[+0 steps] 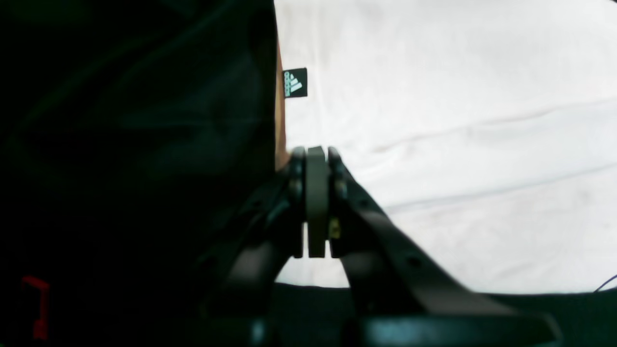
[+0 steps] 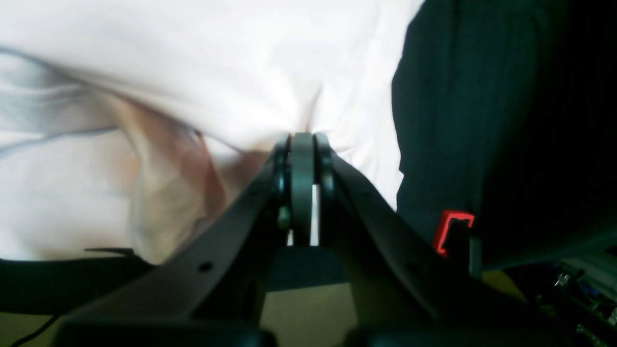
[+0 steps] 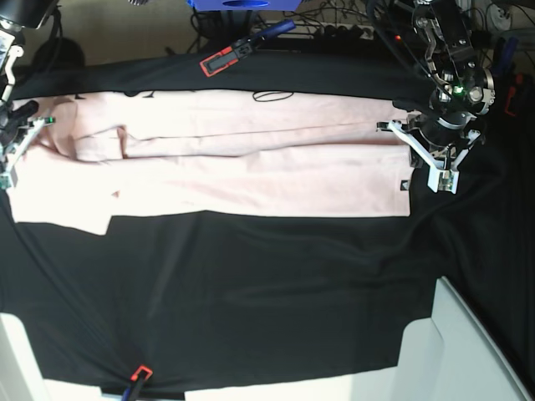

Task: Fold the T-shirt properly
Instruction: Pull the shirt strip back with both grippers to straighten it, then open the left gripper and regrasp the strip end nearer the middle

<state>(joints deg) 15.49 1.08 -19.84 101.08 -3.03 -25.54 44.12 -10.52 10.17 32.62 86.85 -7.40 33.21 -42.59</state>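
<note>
The pale pink T-shirt [image 3: 251, 167] lies as a long band across the far half of the black tablecloth [image 3: 251, 292], plain side up, with a lengthwise fold. My right gripper [image 2: 302, 137] is shut on the T-shirt [image 2: 217, 72], whose cloth puckers toward its tips; in the base view the right gripper [image 3: 10, 171] sits at the shirt's left end. My left gripper [image 1: 316, 153] is shut, its tips at the edge of the flat T-shirt [image 1: 458, 144] near a small black label [image 1: 295, 83]. In the base view the left gripper [image 3: 441, 180] stands just right of the hem.
Red-and-black clamps [image 3: 221, 60] [image 3: 138, 373] pin the tablecloth at the far and near edges. A thin black printed loop [image 3: 272, 96] shows at the shirt's far edge. A white panel [image 3: 468, 351] stands at the near right corner. Wiring and gear crowd the far right.
</note>
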